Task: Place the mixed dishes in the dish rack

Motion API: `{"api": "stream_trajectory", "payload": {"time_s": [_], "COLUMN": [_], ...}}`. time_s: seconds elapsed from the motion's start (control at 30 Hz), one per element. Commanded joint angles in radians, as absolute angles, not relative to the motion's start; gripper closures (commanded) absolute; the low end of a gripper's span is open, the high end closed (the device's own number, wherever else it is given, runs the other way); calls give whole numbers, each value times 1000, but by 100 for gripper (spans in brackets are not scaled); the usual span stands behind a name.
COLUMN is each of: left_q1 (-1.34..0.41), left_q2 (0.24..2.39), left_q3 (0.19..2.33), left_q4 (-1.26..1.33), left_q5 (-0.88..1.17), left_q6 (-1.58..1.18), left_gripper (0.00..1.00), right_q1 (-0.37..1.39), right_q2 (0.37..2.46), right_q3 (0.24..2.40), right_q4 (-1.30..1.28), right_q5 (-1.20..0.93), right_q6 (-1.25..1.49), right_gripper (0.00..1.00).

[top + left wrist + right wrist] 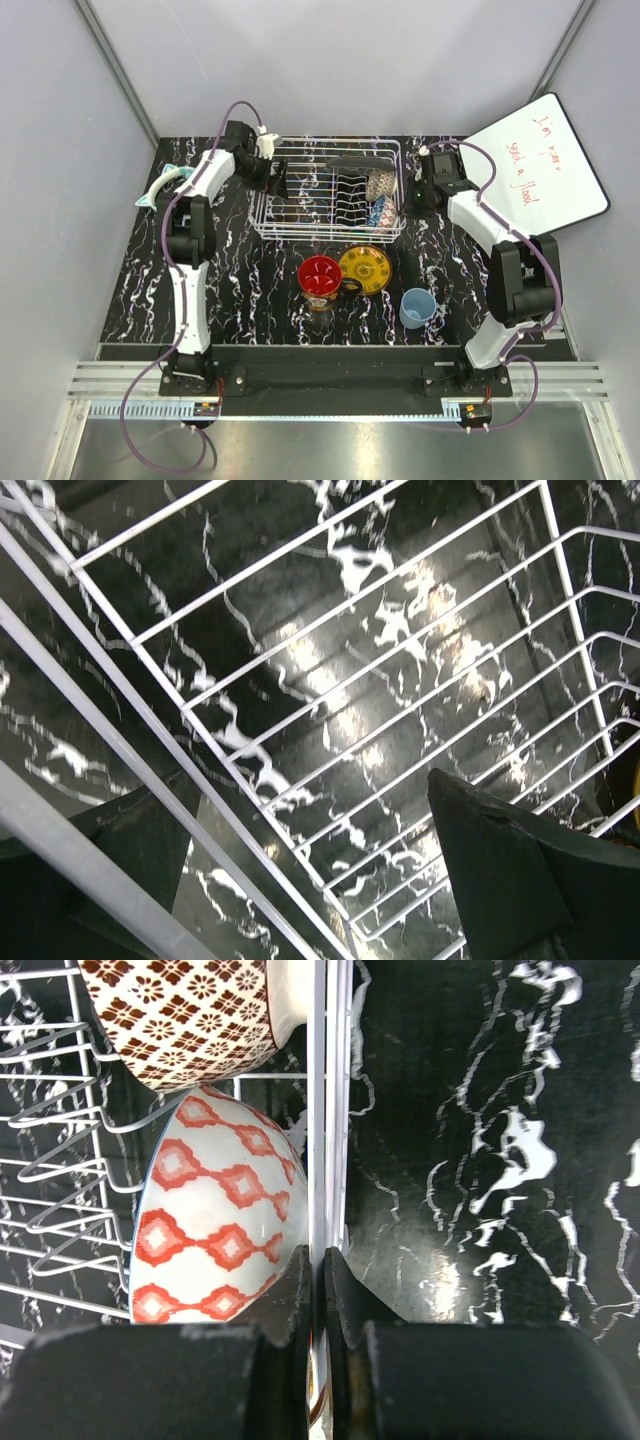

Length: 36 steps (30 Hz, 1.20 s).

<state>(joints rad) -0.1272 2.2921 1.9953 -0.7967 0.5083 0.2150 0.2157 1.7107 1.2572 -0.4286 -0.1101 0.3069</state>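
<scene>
Hidden or unclear: the dark mug (322, 303) is mostly covered by the red bowl (320, 272); a dark shape among the dish rack (290, 210) tines will not resolve; the right gripper (321, 1270) fingers are pressed nearly together at the rack's right wall with a thin pale sliver between them, bowl rim or wire I cannot tell. Count: two bowls in the rack, brown-mesh bowl (180, 1020) just beside blue patterned bowl (215, 1220); on the table, one red bowl, one yellow patterned plate (364, 268), one light-blue cup (417, 307); left gripper (310, 780) spread wide over the rack's left end. The whiteboard (540, 170) carries red handwriting, too small to read surely.
</scene>
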Motion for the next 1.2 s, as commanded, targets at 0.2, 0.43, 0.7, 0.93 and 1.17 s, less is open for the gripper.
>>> {"api": "stream_trajectory", "payload": {"time_s": [0.2, 0.43, 0.7, 0.93, 1.17], "left_q1": [-195, -121, -74, -185, -360], "left_q2": [2303, 2159, 1907, 1627, 1459], "left_q3": [2094, 1997, 1971, 1664, 1253], "left_q4": [-796, -845, -937, -1279, -1132], "left_q5": [566, 531, 445, 597, 480], "left_q6": [183, 253, 290, 647, 634], "left_gripper": [1, 1, 1, 1, 1], "right_q1": [150, 152, 152, 195, 232], "right_q2": [1730, 1680, 1519, 1257, 1025], "right_q3": [1341, 1345, 1237, 1111, 883], "right_q4": [-405, -417, -433, -483, -449], "right_q5": [-55, -106, -55, 44, -54], "right_q6": [313, 328, 327, 341, 630], "right_gripper": [82, 17, 0, 0, 0]}}
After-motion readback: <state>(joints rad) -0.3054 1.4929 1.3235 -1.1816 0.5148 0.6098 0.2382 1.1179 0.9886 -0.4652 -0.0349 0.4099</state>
